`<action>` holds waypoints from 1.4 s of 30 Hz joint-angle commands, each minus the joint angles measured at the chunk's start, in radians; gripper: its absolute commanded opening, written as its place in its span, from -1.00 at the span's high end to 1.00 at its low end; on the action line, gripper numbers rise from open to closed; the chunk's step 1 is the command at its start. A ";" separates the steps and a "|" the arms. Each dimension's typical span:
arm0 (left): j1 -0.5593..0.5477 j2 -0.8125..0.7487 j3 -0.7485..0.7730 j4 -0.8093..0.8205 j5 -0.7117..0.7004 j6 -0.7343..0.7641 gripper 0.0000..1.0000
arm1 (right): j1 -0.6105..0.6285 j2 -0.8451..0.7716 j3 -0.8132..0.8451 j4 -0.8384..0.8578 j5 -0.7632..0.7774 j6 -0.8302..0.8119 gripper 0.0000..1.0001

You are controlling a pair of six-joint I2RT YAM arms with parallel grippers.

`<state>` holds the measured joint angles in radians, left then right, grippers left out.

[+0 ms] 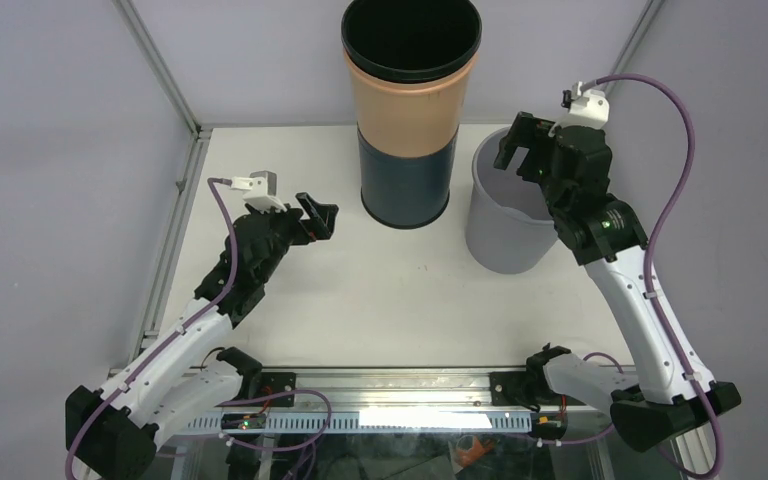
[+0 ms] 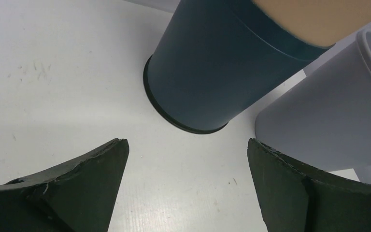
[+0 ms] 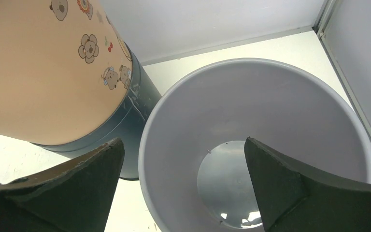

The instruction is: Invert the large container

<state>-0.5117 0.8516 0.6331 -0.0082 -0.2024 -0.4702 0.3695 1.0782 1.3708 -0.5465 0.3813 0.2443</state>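
Note:
The large container is a tall cylinder, peach above and dark blue below, standing upright with its open mouth up at the back middle of the table; its base and flower-printed wall show in the wrist views. My left gripper is open, well above the table to the container's left, apart from it. My right gripper is open above a grey bucket, with the bucket's left rim below the gap between its fingers, and holds nothing.
The grey bucket stands upright just right of the large container, nearly touching it. The white table has a metal frame post at its back left corner and grey walls behind.

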 commanded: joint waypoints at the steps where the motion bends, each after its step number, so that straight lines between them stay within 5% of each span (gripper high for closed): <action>1: -0.012 -0.009 0.032 0.072 -0.016 0.010 -0.98 | 0.005 -0.043 0.007 0.058 0.018 -0.009 -0.99; 11: -0.011 0.057 0.088 0.069 -0.099 -0.128 -0.98 | 0.004 -0.069 -0.015 0.048 -0.043 -0.042 -0.99; 23: -0.050 0.168 0.102 0.032 0.029 -0.227 -0.98 | 0.007 -0.001 0.006 -0.202 -0.380 -0.099 -0.99; 33: -0.049 0.225 0.170 -0.060 0.015 -0.171 -0.97 | 0.010 0.060 -0.026 -0.245 -0.423 -0.118 -0.99; 37: -0.049 0.199 0.171 -0.073 -0.033 -0.119 -0.98 | 0.020 0.099 -0.008 -0.295 -0.503 -0.127 -0.82; 42: -0.049 0.163 0.155 -0.073 -0.095 -0.093 -0.98 | 0.064 0.136 0.009 -0.336 -0.396 -0.133 -0.25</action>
<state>-0.5568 1.0695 0.7593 -0.1001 -0.2295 -0.6117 0.4007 1.1984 1.3304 -0.8524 -0.0566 0.1249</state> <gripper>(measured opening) 0.989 0.733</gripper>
